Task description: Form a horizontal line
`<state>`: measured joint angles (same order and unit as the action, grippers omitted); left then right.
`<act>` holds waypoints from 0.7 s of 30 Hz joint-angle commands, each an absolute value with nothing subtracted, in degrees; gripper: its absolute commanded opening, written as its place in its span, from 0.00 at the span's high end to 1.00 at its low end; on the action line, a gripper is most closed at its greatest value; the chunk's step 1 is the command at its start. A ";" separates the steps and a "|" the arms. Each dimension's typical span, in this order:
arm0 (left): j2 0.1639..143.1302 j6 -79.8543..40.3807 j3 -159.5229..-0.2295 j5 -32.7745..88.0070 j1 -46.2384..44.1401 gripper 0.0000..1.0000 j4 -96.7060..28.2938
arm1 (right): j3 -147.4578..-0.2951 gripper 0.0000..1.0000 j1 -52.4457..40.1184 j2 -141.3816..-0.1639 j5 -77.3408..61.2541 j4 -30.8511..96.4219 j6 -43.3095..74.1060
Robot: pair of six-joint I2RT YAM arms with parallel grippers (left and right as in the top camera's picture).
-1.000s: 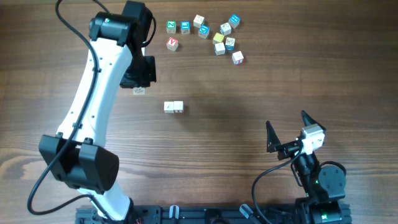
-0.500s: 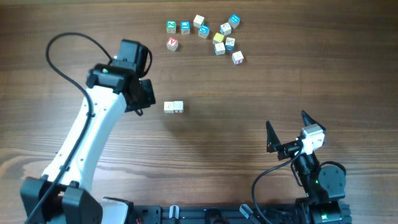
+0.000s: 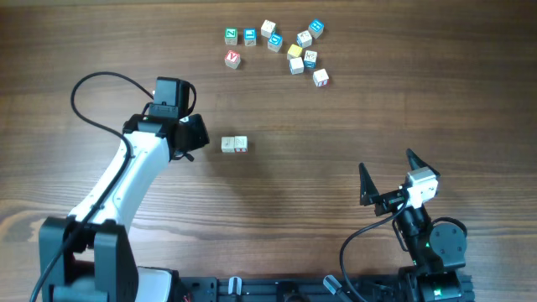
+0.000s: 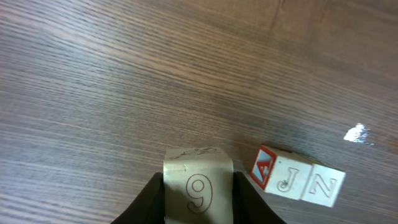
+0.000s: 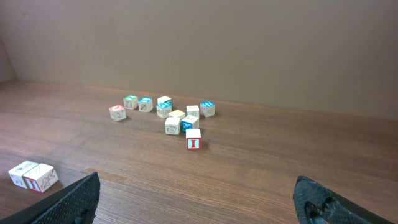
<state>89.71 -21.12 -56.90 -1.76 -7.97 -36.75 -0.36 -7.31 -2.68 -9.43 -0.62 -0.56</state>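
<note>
The left gripper (image 4: 199,208) is clamped on a pale cube (image 4: 198,185) marked 9, just left of the horizontal line (image 4: 300,180) and not touching it. The line is two whitish cubes set side to side. Colourful loose cubes (image 3: 281,46) cluster well behind it, and the right gripper (image 3: 386,161) has its jaws wide apart, holding nothing.

Open table (image 3: 352,126) around cube pair (image 3: 234,144); cube cluster (image 3: 295,51) crowds far side.

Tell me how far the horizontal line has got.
Done: the horizontal line has two pale cubes touching side by side. In hand: the left pincer is shut on a cube marked 9, just left of that pair. Left: set it against the row, then probably add more from the loose cluster. The right pincer is open, holding nothing.
</note>
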 commanded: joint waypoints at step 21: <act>98.30 -13.26 -56.14 1.93 -7.77 0.73 -33.80 | -0.32 0.00 -7.05 -2.44 -10.20 -0.75 -1.10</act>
<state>97.82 -14.00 -56.71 1.28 -7.97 -33.43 -0.36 -7.31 -2.68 -9.43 -0.62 -0.56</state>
